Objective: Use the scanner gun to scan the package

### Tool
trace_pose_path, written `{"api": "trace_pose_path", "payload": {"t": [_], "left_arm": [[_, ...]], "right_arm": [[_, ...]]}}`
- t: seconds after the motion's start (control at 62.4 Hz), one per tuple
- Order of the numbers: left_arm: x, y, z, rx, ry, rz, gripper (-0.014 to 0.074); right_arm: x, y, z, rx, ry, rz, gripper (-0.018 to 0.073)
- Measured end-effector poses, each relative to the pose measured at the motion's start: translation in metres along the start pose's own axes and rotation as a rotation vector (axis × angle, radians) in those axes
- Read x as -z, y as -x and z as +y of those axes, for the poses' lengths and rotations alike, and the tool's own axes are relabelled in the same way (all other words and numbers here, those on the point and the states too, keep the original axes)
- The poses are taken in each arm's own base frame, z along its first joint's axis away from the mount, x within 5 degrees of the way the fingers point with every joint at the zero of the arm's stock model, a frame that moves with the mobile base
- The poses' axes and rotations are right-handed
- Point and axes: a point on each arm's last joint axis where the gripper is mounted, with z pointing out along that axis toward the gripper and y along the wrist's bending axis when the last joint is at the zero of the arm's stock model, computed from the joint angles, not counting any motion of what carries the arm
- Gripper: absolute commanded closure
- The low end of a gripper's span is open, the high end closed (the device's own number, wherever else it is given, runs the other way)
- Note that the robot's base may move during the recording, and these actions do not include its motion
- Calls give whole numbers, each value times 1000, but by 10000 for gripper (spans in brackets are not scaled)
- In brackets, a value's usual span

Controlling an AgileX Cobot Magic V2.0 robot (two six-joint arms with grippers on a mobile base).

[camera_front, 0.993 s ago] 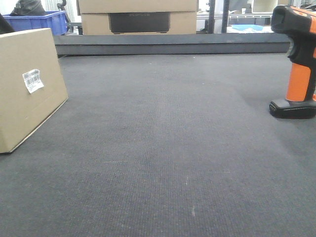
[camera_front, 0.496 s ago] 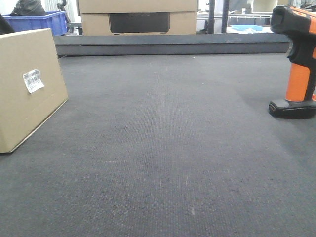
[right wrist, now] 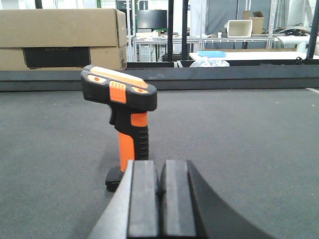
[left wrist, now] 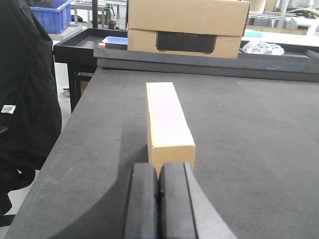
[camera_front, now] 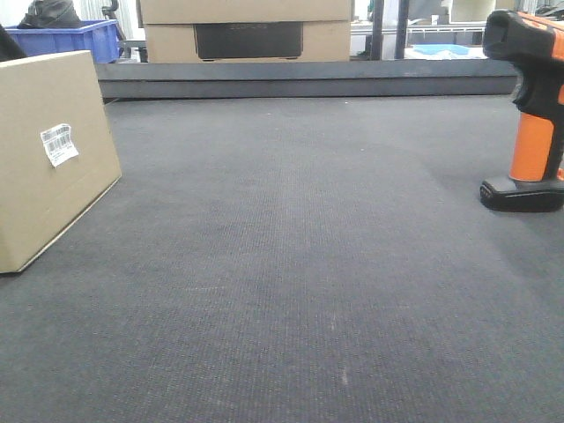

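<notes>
1. Front view: package (camera_front: 48,159) standing at the left edge of the dark felt tabletop (camera_front: 291,264), white barcode label (camera_front: 59,144) on the face turned toward the scanner gun (camera_front: 529,115); scanner gun upright on its flat base, well apart from the package, at the right edge; no pincer visible here; larger cardboard box with a dark panel (camera_front: 248,31) beyond the far rail, blue bin (camera_front: 75,37) behind the package

2. Left wrist view: left gripper (left wrist: 158,204) with pads pressed together, holding nothing; package straight ahead of it and near, long axis running directly away from the pincer, narrow end face toward it; black cloth (left wrist: 25,89) hanging left of the package, off the table edge

3. Right wrist view: right gripper (right wrist: 154,199) likewise closed and empty; scanner gun just ahead and slightly left of it, orange handle vertical, black head pointing left; clearly the nearer arm for the gun; probably must spread the pads before closing on the handle; workshop tables behind the gun
</notes>
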Motion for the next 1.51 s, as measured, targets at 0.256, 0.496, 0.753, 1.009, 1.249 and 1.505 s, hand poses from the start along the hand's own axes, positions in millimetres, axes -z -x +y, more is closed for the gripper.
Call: {"api": "trace_pose_path", "payload": {"t": [0.256,0.496,0.753,1.009,1.249,1.505], "left_arm": [[0,0,0,0,0,0,687],[0,0,0,0,0,0,687],[0,0,0,0,0,0,687],[0,0,0,0,0,2,687],[-23,-17,-1,-29,-17,-174,687],[-50,-76,0,-23,-32,-126,687]], "right_arm": [[0,0,3,-3,57,4,727],[0,0,3,-3,59,4,727],[0,0,3,-3,59,3,727],[0,0,3,-3,59,3,727],[0,0,3,-3,59,3,727],[0,0,3,-3,59,3,727]]}}
